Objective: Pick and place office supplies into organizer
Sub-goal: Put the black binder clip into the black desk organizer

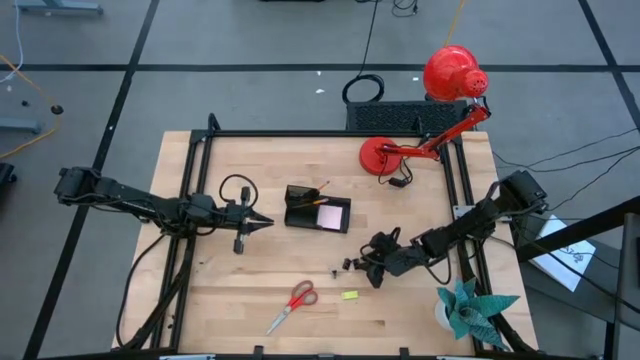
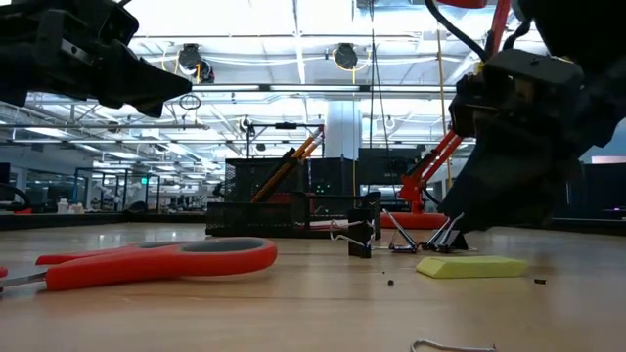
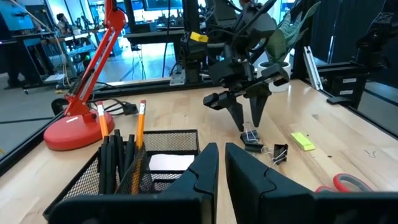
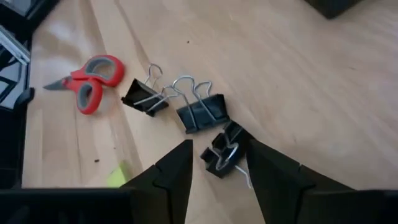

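Three black binder clips lie on the wooden table: two (image 4: 146,96) (image 4: 200,112) side by side, and a third (image 4: 219,154) between the open fingers of my right gripper (image 4: 219,146), which slants down at it right of the table's middle (image 1: 365,265). The red-handled scissors (image 1: 293,303) and a small yellow piece (image 1: 349,295) lie flat nearer the front edge. The black mesh organizer (image 1: 318,210) stands mid-table, with orange pencils (image 3: 140,124) upright in it and a pink pad (image 1: 331,214) inside. My left gripper (image 1: 262,222) hovers shut, level, just left of the organizer. My right gripper stands with one finger on each side of the third clip's black body (image 4: 227,140), coming from above at a slant. The clip lies on the table, close against one finger (image 4: 261,168). Whether either finger touches it I cannot tell.
A red desk lamp (image 1: 430,120) stands at the back right and a teal paper plant (image 1: 470,308) at the front right corner. Black frame rails (image 1: 190,200) run along the table's sides. Bare wood lies between the scissors and the organizer.
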Robot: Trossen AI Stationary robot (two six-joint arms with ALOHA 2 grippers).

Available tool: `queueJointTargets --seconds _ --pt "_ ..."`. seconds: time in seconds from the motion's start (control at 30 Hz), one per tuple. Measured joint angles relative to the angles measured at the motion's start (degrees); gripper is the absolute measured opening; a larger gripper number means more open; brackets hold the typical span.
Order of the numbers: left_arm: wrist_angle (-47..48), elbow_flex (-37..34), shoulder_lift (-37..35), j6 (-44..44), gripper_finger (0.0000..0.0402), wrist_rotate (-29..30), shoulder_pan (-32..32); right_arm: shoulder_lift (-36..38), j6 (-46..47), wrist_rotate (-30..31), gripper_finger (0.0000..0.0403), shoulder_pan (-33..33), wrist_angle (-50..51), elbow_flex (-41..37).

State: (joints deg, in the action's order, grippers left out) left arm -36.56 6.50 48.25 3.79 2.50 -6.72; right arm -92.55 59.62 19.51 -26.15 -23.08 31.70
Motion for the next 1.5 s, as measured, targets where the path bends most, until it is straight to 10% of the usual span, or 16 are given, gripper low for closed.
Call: queueJointTargets --seconds 1.0,1.5 --pt "0.83 0.00 0.00 -0.02 0.0037 0.00 0.00 0.66 -7.44 -1.81 0.0007 1.46 0.59 0.07" --pt "0.81 0.00 0.00 0.00 0.0037 0.15 0.02 9.51 -32.96 -1.72 0.0001 4.16 -5.45 4.71"
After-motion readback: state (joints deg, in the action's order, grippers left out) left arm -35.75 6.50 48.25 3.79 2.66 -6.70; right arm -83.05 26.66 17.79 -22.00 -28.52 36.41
